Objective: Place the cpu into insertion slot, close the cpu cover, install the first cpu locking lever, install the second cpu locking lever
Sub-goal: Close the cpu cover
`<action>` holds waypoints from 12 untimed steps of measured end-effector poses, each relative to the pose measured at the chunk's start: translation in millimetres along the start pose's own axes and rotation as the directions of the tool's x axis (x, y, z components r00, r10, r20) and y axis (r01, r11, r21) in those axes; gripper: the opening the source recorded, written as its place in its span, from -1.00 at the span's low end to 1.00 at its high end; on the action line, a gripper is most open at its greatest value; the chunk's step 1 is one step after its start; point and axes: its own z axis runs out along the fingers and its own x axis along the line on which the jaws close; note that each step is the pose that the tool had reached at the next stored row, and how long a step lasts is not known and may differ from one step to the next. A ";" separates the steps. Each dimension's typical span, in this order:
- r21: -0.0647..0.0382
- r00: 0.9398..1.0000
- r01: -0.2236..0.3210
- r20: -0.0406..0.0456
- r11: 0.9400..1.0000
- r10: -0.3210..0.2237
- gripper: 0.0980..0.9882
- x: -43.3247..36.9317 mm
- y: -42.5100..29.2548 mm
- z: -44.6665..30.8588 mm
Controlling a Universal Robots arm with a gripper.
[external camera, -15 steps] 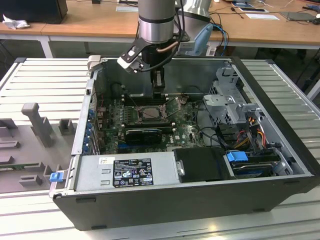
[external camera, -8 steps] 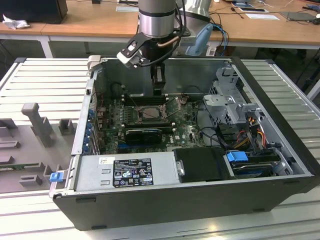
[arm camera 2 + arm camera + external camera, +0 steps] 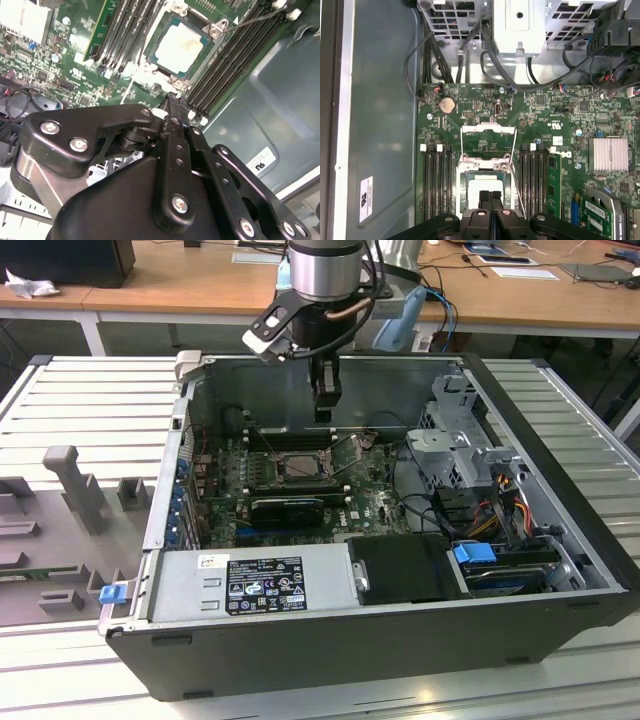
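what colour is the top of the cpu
The cpu top is pale silvery-beige, shown best in the second wrist view.

light: bright, even, from above; shadow: soft inside case (image 3: 350,650); glare: mild on cpu (image 3: 180,47)

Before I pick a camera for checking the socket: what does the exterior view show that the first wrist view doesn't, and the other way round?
Exterior view adds: the whole open computer case, its power supply, and the grey ribbed table underneath. First wrist view adds: the round coin battery and the finned silver heatsink. Shared: the cpu lying in the insertion slot, with the end effector above it.
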 end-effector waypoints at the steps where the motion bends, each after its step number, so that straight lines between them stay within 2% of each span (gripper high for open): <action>1: 0.000 1.000 0.000 0.000 1.000 0.000 -0.98 0.0 2.7 0.2; 5: 0.001 1.000 0.000 0.000 1.000 0.000 -0.98 0.0 10.3 0.7; 7: 0.002 1.000 0.000 0.000 1.000 0.000 -0.98 0.0 17.8 1.2; 12: 0.006 1.000 0.000 0.000 1.000 0.000 -0.98 0.1 29.4 1.9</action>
